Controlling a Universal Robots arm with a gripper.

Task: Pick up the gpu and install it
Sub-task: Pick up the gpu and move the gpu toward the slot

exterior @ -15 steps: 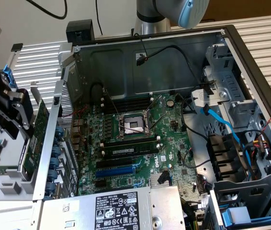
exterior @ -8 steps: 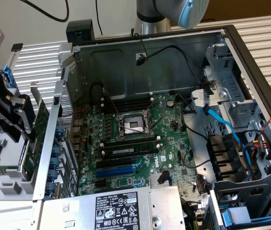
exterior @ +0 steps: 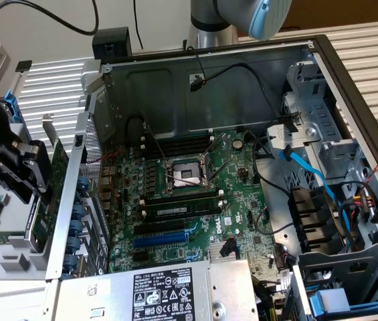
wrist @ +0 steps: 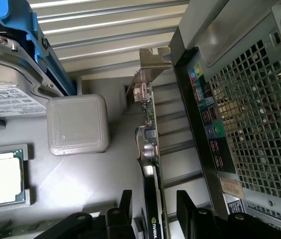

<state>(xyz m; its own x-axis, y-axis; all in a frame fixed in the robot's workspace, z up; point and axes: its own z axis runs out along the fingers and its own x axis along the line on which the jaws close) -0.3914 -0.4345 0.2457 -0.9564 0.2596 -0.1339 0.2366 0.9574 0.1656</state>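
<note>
The black claw is open, its two fingers straddling the gpu with a gap on each side. The gpu is a thin green card standing on edge, with a silver bracket at its far end. It rests in a smooth grey parts tray, just beside the perforated metal wall of an open computer case, and pale ribbed slats lie beyond.

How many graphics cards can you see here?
1. The gpu stands on edge outside the computer case, straddled by the open gripper; others may be hidden.
</note>
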